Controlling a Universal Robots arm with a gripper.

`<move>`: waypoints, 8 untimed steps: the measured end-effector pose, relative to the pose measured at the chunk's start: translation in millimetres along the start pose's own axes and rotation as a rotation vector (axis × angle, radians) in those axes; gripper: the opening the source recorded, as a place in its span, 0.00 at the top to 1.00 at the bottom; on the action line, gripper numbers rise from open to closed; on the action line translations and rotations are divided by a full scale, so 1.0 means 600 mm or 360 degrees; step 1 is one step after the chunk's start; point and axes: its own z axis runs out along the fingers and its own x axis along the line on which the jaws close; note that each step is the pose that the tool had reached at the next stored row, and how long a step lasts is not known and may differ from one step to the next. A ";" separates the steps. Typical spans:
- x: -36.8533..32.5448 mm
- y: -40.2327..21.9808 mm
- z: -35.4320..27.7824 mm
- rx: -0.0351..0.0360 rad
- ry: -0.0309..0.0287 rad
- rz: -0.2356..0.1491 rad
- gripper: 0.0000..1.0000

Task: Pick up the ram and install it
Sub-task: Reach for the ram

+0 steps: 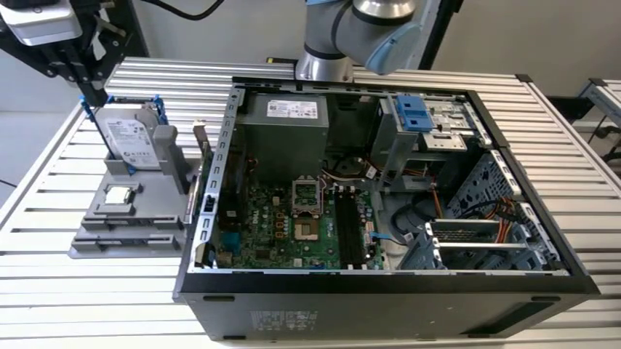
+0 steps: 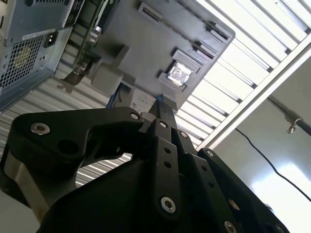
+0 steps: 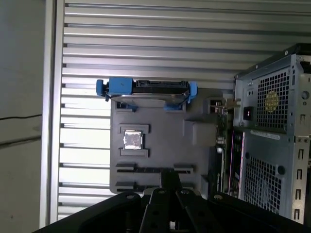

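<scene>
My black gripper [image 1: 94, 94] hangs at the exterior view's far left, above the far end of a grey parts fixture [image 1: 107, 218]. In both wrist views its fingers [image 3: 170, 175] press together with nothing between them [image 2: 163, 104]. The ram [image 1: 199, 142] seems to be the thin dark strips held in the long slots at the fixture's near end. It also shows in the first wrist view [image 3: 218, 145], partly hidden. The gripper is well apart from it. Black memory slots [image 1: 345, 222] lie on the green motherboard inside the open case.
A silver hard drive [image 1: 126, 138] in a blue bracket stands upright on the fixture below the gripper. A small square processor chip [image 1: 118, 194] lies mid-fixture [image 3: 132, 140]. The case sits on a slatted metal table [image 1: 87, 291], and the arm's base [image 1: 325, 65] stands behind it.
</scene>
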 end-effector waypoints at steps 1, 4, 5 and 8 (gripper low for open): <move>0.000 -0.001 0.000 0.0000 0.00000 0.0000 1.00; 0.000 -0.003 0.000 0.0000 -0.00001 0.0000 1.00; 0.000 -0.004 0.000 0.0000 -0.00001 0.0000 1.00; 0.000 -0.007 0.000 0.0000 0.00000 0.0000 1.00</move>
